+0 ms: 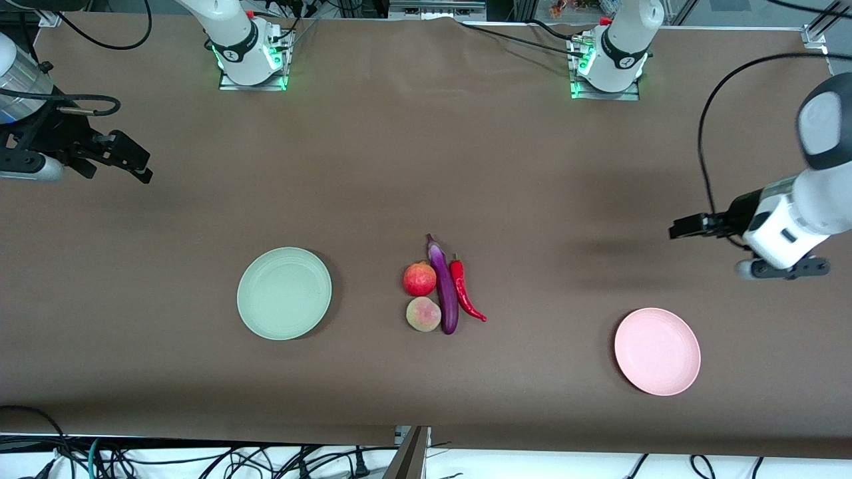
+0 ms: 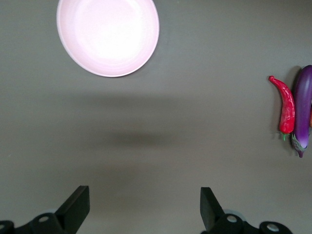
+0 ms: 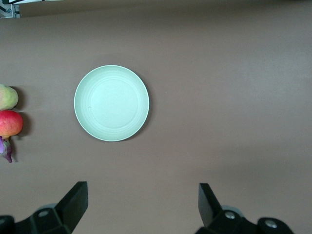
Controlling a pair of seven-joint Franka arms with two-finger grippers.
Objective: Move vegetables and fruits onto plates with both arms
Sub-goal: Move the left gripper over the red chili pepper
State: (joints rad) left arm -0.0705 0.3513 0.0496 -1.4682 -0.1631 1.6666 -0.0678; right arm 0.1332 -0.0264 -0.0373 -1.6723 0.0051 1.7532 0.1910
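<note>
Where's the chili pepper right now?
In the front view the chili pepper lies mid-table beside the eggplant, on the eggplant's side toward the left arm's end, where the pink plate sits.

Even overhead light, fairly bright, no harsh glare. Soft wide shadow on the table at about 3 o'clock from the produce, under the left arm; same shadow band crosses the left wrist view mid-frame. Green plate casts a thin dark edge toward 4 o'clock. Pink plate slightly washed out in the left wrist view. Front view sharp; both wrist views slightly soft, corners dimmer.
</note>
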